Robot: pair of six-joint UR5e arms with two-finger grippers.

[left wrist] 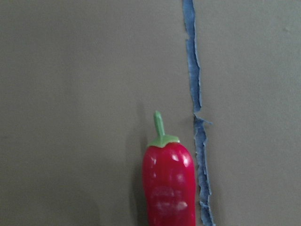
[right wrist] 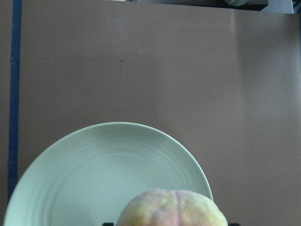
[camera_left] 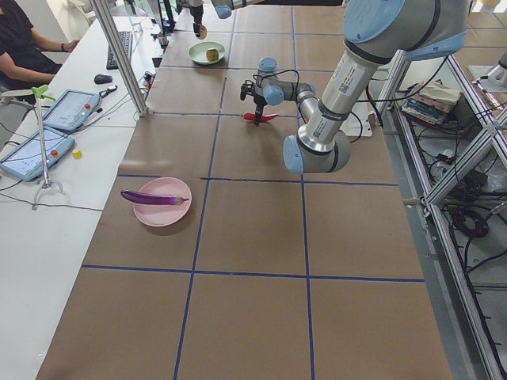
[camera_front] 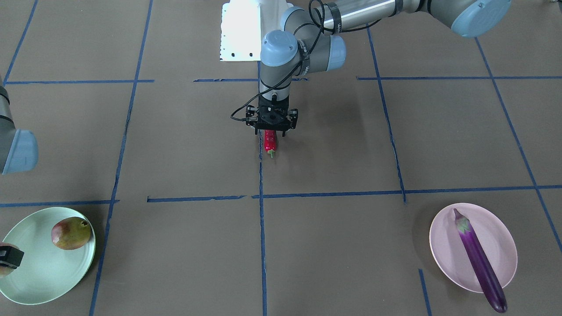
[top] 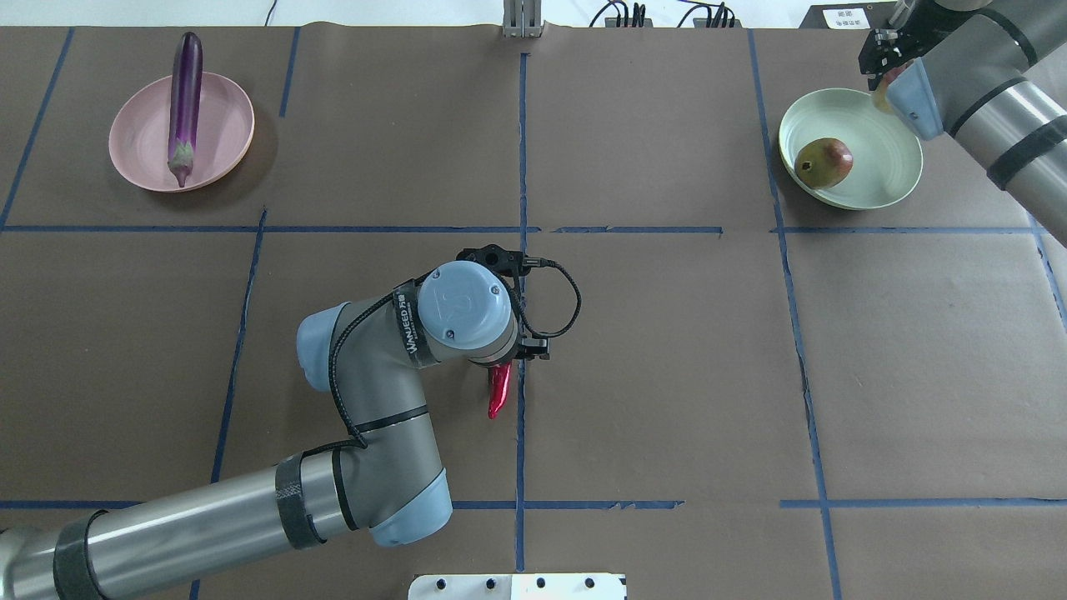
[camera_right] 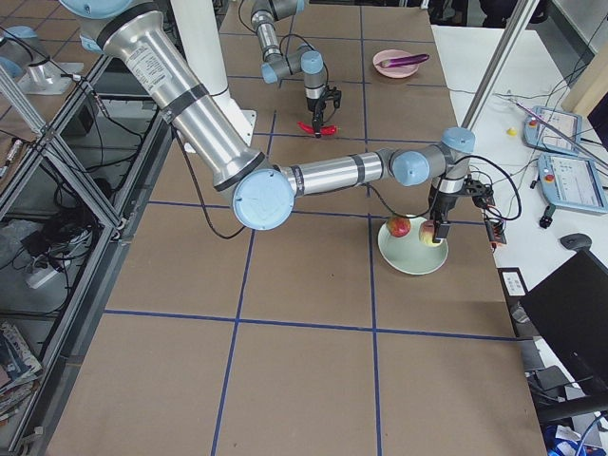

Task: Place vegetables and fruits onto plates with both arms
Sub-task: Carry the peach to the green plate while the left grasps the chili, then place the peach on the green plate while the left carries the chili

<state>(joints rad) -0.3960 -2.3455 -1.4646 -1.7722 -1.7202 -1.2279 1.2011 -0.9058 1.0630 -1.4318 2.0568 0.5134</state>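
Observation:
My left gripper (camera_front: 272, 131) points down at the table's middle and is closing on the upper end of the red chili pepper (camera_front: 270, 142). The chili shows with its green stem in the left wrist view (left wrist: 169, 188), lying on the brown table. My right gripper (top: 880, 82) is shut on the pale peach (right wrist: 171, 209) and holds it above the far edge of the mint green plate (top: 884, 171). The mango (top: 824, 162) lies on that plate. The purple eggplant (top: 185, 100) lies across the pink plate (top: 225, 125), its tip over the rim.
The white base block (top: 517, 586) stands at the robot's side of the table. Blue tape lines (top: 522, 150) divide the brown table into squares. An operator (camera_left: 24, 47) sits beside tablets (camera_left: 43, 134) along the far side.

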